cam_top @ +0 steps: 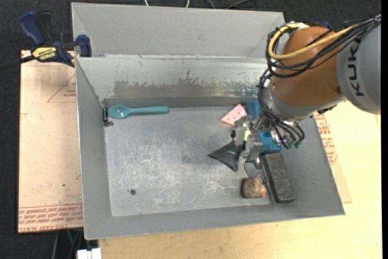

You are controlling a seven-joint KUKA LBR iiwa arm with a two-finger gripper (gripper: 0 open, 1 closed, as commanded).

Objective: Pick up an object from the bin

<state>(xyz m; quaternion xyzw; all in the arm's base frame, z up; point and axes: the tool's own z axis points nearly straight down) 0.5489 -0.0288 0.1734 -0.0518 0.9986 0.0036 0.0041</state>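
Observation:
My gripper [253, 144] hangs low in the right half of the bin, under the arm's orange cover. Just to its left lies a black funnel-shaped thing [227, 156], touching or nearly touching it. A blue thing [268, 140] lies directly under the gripper's right side, partly hidden. A small pink piece [234, 115] rests just behind the gripper. In front of it lie a brownish round lump [253, 188] and a dark grey oblong block [279, 178], side by side near the front wall.
A teal plastic spoon [136, 110] lies along the back wall at the far left. The arm and its cables cover the bin's right back corner.

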